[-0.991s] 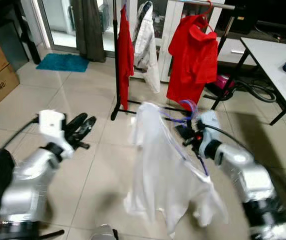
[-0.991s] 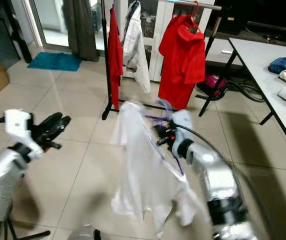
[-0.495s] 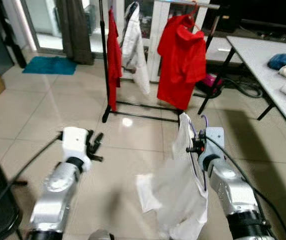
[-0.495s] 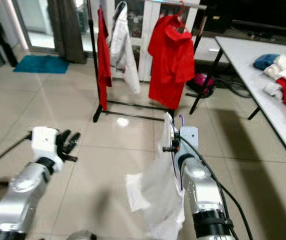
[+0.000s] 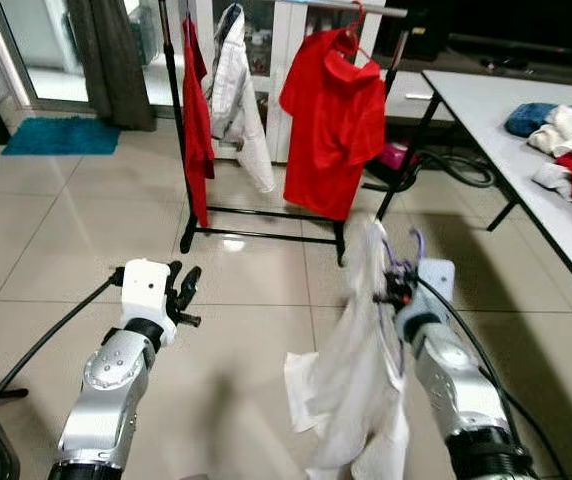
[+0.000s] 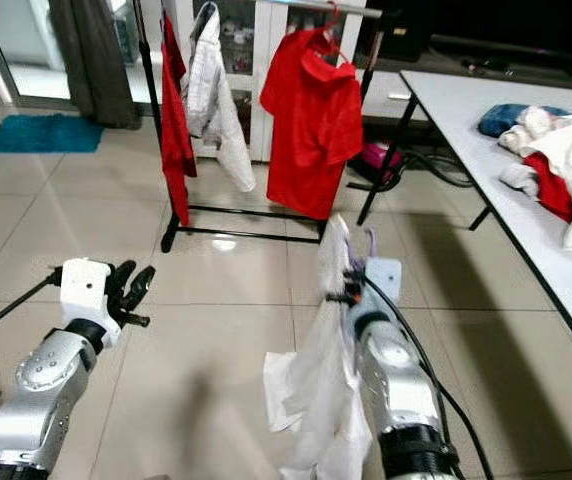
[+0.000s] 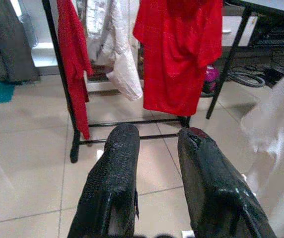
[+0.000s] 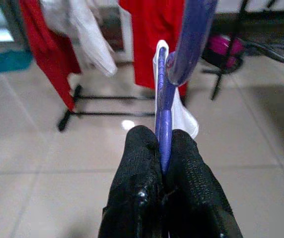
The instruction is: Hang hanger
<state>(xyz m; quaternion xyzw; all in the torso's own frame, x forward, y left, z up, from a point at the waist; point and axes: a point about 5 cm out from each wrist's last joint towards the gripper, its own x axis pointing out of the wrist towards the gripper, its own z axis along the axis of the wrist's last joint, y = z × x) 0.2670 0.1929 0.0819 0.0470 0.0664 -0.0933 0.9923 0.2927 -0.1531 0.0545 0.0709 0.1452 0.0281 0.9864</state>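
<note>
Far left, a teal mat [image 5: 61,135] lies on the glossy beige tile floor [image 5: 56,250] by a dark curtain [image 5: 106,50]. The left gripper [image 5: 184,292] is raised over the tiles, its two ribbed black fingers [image 7: 113,183] parted with nothing between them. Beyond it stands a black metal clothes rack [image 5: 178,150] carrying a narrow red garment [image 5: 196,120], a white shirt [image 5: 238,100] and a red T-shirt [image 5: 334,125] on a red hanger.

The right gripper [image 8: 163,163] is clenched on the purple hanger [image 8: 164,114]: the thin, smooth plastic neck sits squeezed between the two textured black pads, and the hook curves up just above them. A thin, limp white shirt [image 5: 351,390] drapes from this hanger down beside the silver right forearm, short of the rack.

Far right, a white table [image 6: 486,130] on black legs holds a heap of blue, white and red clothes [image 6: 551,140].
</note>
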